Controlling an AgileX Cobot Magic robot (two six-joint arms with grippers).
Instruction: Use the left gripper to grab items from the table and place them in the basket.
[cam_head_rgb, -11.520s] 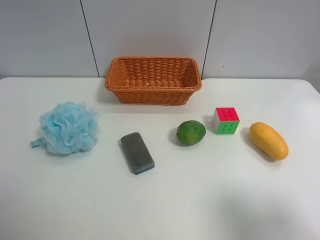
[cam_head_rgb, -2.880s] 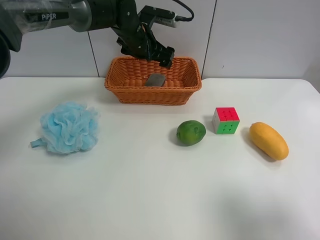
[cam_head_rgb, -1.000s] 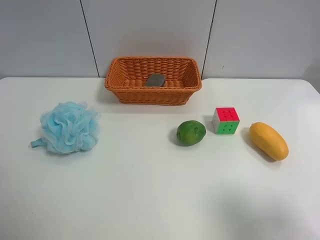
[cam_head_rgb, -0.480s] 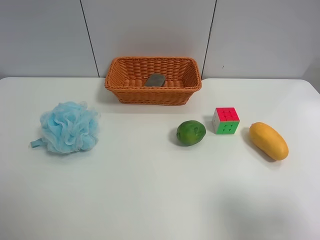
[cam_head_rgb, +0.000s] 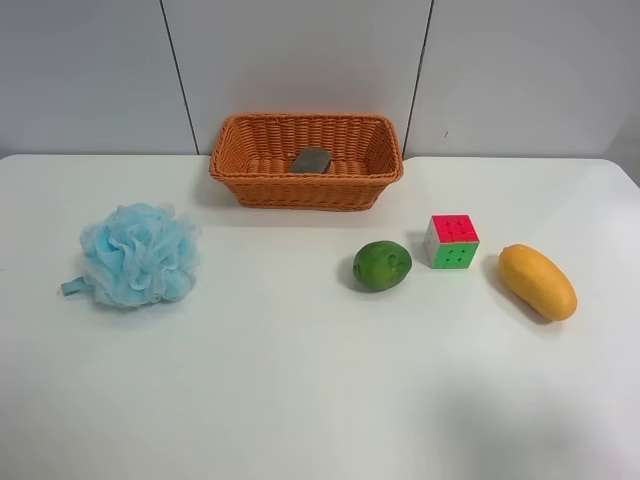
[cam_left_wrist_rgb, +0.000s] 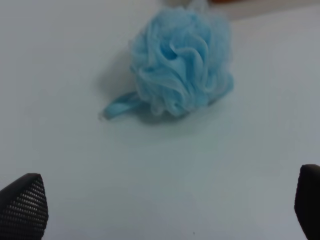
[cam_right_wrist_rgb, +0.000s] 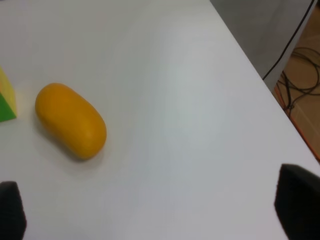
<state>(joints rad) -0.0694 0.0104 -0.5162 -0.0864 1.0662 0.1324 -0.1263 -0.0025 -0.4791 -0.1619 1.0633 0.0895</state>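
Gray block (cam_head_rgb: 311, 160) in basket (cam_head_rgb: 250, 178), high view only; wrist views: both jaws spread wide, empty.

A gray block (cam_head_rgb: 311, 160) is lying inside the wicker basket (cam_head_rgb: 306, 187) at the far side of the white table (cam_head_rgb: 300, 400). A blue mesh pouf (cam_head_rgb: 136, 254), green fruit (cam_head_rgb: 382, 266), colour cube (cam_head_rgb: 451, 242) and yellow mango (cam_head_rgb: 537, 281) are sitting apart in a row nearer the camera.

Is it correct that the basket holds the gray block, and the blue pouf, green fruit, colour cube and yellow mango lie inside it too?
Not quite. The basket holds only the gray block. The exterior high view shows the blue pouf, green fruit, colour cube and yellow mango on the table.
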